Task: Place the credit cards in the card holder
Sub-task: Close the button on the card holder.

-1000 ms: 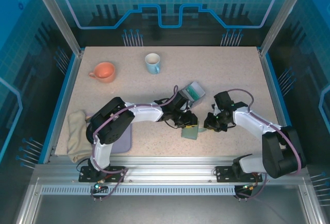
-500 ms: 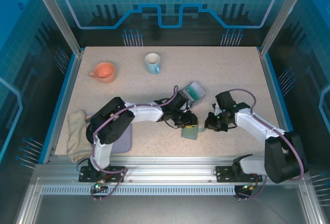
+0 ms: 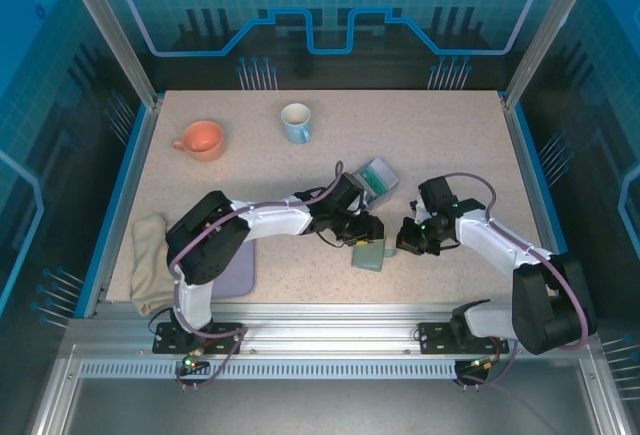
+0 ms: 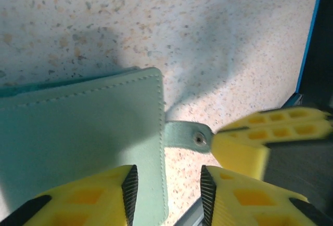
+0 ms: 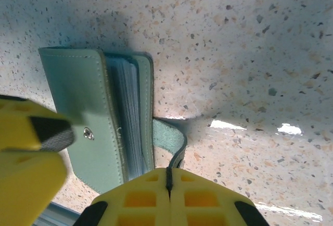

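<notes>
The sage-green card holder [image 3: 368,255] lies near the table's front middle, folded, its covers slightly apart. Pale layered edges [image 5: 127,109] show between the covers; I cannot tell if they are cards. My right gripper [image 5: 168,176] is shut on the holder's snap strap [image 5: 169,137], pulled out to the side. In the left wrist view the strap [image 4: 184,134] ends at the right gripper's yellow fingers [image 4: 260,135]. My left gripper [image 4: 167,184] stands open over the card holder [image 4: 78,132], one finger above its cover, the other above bare table. A teal credit card [image 3: 379,174] sits in a clear box.
The clear-grey box [image 3: 385,187] stands just behind the left gripper. An orange mug [image 3: 200,140] and a blue-white mug [image 3: 296,122] are at the back. A beige cloth [image 3: 150,250] and a lavender pad [image 3: 238,273] lie at the front left.
The left gripper has risen slightly and opened wider over the card holder. The right gripper has closed on the strap and has barely moved.
</notes>
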